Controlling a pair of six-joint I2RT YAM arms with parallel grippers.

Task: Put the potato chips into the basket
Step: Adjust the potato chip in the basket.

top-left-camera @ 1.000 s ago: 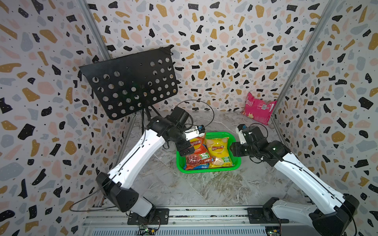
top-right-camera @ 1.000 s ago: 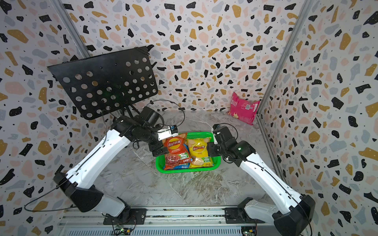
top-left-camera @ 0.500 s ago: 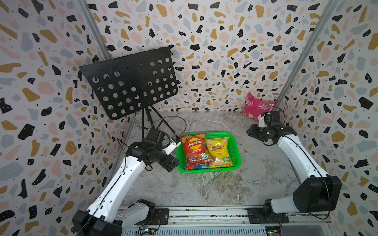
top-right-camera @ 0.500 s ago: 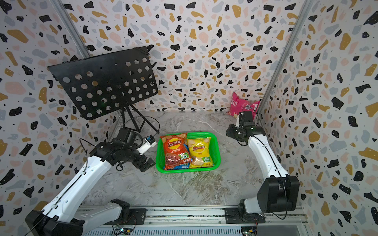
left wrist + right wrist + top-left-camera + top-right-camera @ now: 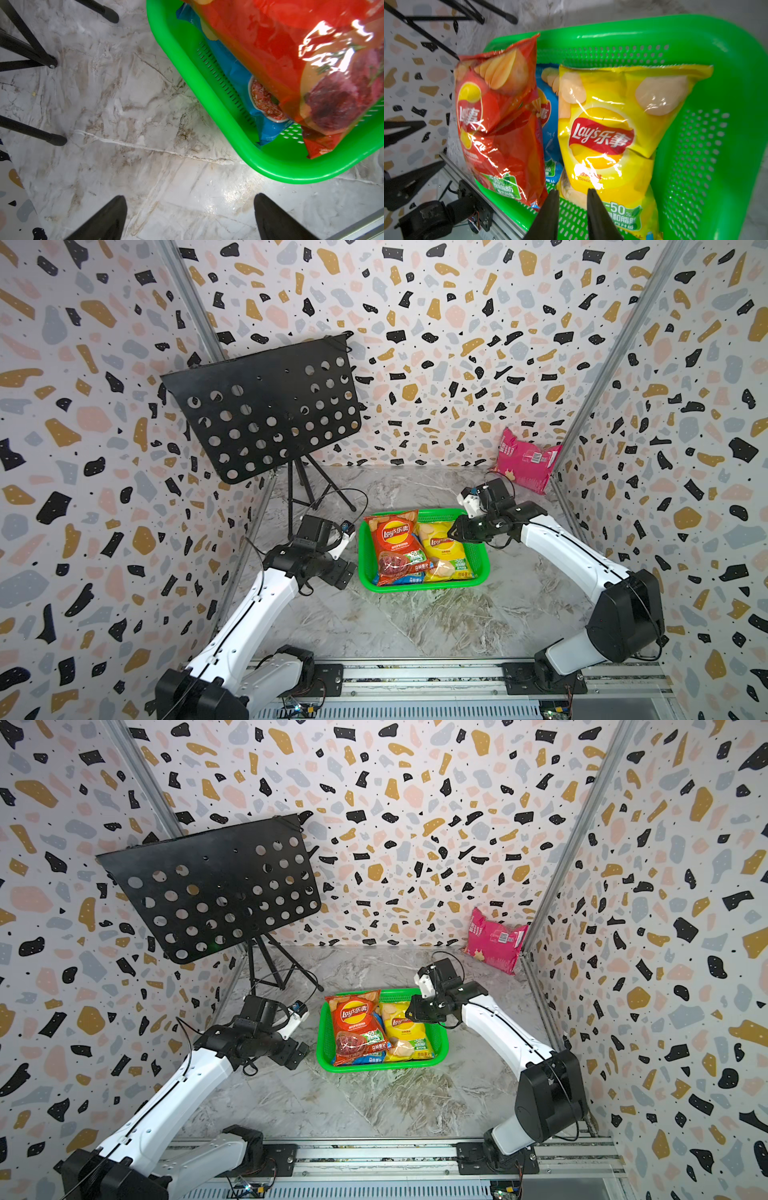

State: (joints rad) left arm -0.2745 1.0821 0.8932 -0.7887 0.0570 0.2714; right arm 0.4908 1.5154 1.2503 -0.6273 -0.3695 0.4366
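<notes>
Green plastic basket (image 5: 424, 585) sat in the middle of the desk (image 5: 415, 626) with three chip bags in it. A red bag (image 5: 395, 543) and a yellow bag (image 5: 442, 549) both said "Lay's", and the yellow one also said "-50%". A blue bag (image 5: 234, 72) lay under the red one. A pink bag (image 5: 525, 464) leaned in the far right corner. The desk was grey marble and the walls (image 5: 415, 323) were speckled. The left pincer (image 5: 190, 198) stood wide apart, left of the basket. The right pincer (image 5: 573, 190) was nearly together and held nothing.

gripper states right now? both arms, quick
Left gripper: open wide, holding nothing.
Right gripper: barely open, holding nothing.
</notes>
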